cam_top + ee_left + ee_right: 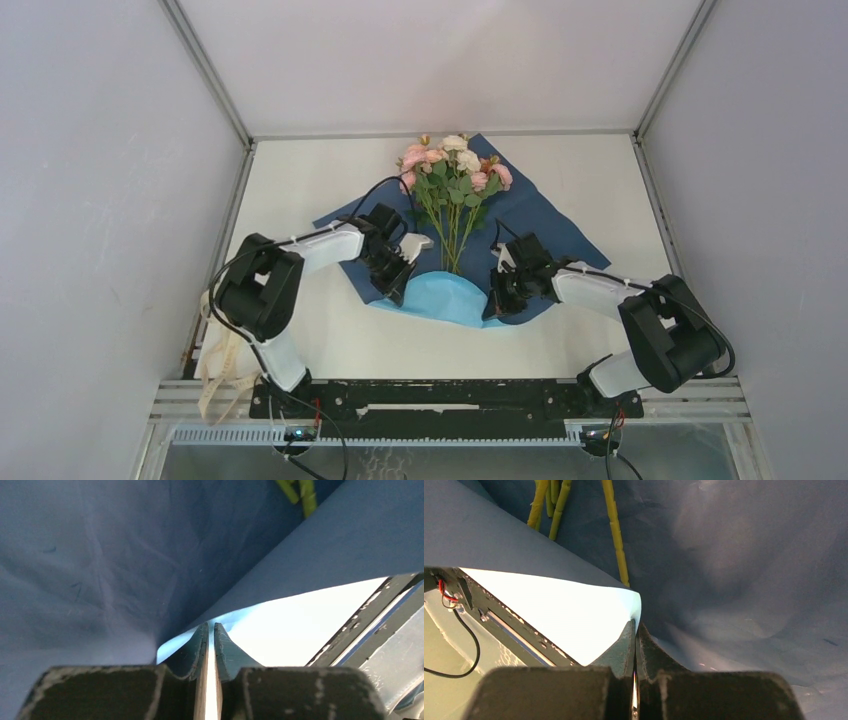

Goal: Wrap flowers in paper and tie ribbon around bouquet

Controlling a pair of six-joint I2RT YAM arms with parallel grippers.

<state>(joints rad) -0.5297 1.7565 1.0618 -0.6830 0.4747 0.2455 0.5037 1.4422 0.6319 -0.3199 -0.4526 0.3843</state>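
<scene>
Top view: a thin sheet of paper (545, 215) is spread on the white table (310, 180), its darker blue face upward and its outline roughly diamond-shaped, with soft creases. The flowers (455, 165) are laid along the middle of the sheet: small rounded pink, peach and cream roses with green leaves at the far end, and long thin stems (455, 238) running toward the arms. The near edge of the sheet is turned up and over the stem ends as a domed flap (445, 295), on which the lighter blue face is shown. The flap is held raised between the two arms, one at each end.

Left wrist view: the left gripper (211, 627) is closed on the fold of the paper. Its dark, scuffed, wedge-shaped fingers (187, 652) are brought almost together, only a narrow bright slit being left between them, and the matte dark face is seen rising behind.

Right wrist view: the right gripper (634, 625) is pressed fully together on the corner of the fold, where the pale face meets the dark one. Slim yellow-green stems with knobbed joints are seen lying on the dark face beyond it.

Top view, lower left: the ribbon (222, 365), soft, narrow and cream-beige, is draped in loose loops at the table's near left edge, well apart from the paper and from both grippers.
</scene>
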